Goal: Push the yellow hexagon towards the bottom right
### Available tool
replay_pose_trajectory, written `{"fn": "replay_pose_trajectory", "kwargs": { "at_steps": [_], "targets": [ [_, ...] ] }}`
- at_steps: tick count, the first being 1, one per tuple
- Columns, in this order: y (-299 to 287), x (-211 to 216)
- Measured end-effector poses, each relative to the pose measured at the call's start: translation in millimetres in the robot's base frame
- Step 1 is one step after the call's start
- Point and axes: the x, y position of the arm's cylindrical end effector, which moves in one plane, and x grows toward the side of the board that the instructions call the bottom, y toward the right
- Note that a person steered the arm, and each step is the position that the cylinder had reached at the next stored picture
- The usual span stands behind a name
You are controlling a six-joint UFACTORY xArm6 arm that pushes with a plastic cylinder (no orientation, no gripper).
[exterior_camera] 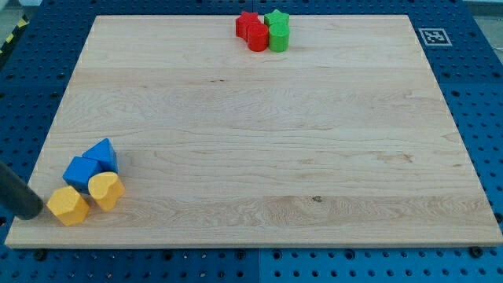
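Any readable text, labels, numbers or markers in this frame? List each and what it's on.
No words, brands or numbers are readable anywhere.
Only sign: a black-and-white square fiducial marker on the blue table, just right of the light wooden board's top right corner; it carries a pattern, no letters.
The coloured blocks and the blue pegboard table bear no other print.
A yellow-and-black striped edge at the view's top left is a pattern only.

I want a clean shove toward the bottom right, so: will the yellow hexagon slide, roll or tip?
The yellow hexagon looks squat and flat-sided, so it probably slides, not rolls. My tip sits just left. The yellow heart touches it and may get dragged along.
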Motion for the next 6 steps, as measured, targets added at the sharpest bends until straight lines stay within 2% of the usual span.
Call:
{"fn": "replay_pose_trajectory", "kwargs": {
  "at_steps": [2,4,6],
  "targets": [
    [41,0],
    [38,25],
    [46,18]
  ]
}}
